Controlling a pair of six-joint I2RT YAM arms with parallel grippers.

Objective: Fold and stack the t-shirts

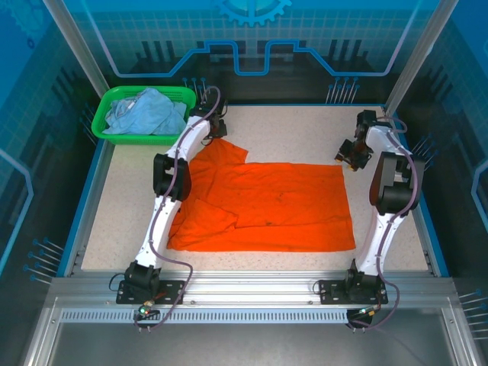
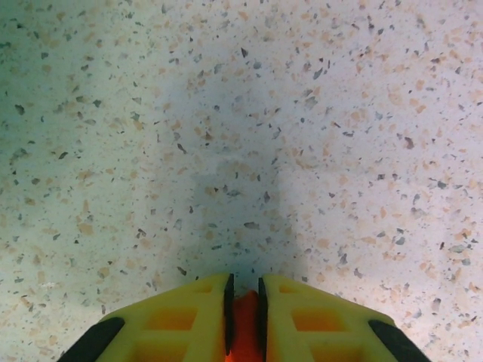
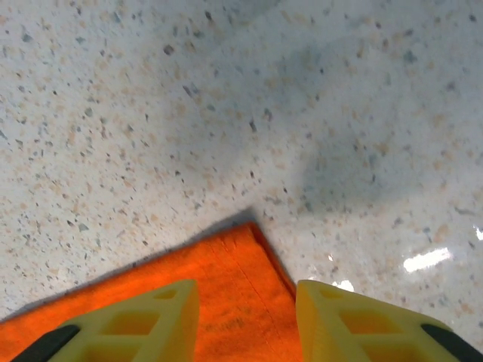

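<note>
Cloth in two places. Bright orange t-shirt (image 1: 282, 206), spread across the middle of the speckled table (image 1: 297, 126): mostly flat, the near-left part doubled over in loose creases, one flap reaching toward the far left. Pale blue t-shirt (image 1: 149, 110), bunched up inside the green basket (image 1: 103, 130) at the far left corner.

Left gripper (image 1: 216, 126), down at the far tip of that orange flap, just beside the basket. From the left wrist, same gripper (image 2: 244, 302): yellow fingers (image 2: 189, 320) almost together, a thin strip of orange cloth in the narrow slit between them, bare speckled surface ahead. Closing on the orange t-shirt.

Right gripper (image 1: 349, 155), low over the far right corner of the orange t-shirt. From the right wrist, same gripper (image 3: 241, 294): fingers (image 3: 355, 320) clearly apart, one on each side of the cloth corner, the corner itself flat on the table with a faint seam line along its edge. Jaws open, astride the corner; touching the cloth or just above it, cannot tell.

Both arms stretched forward from their bases at the near edge, well apart from each other.
</note>
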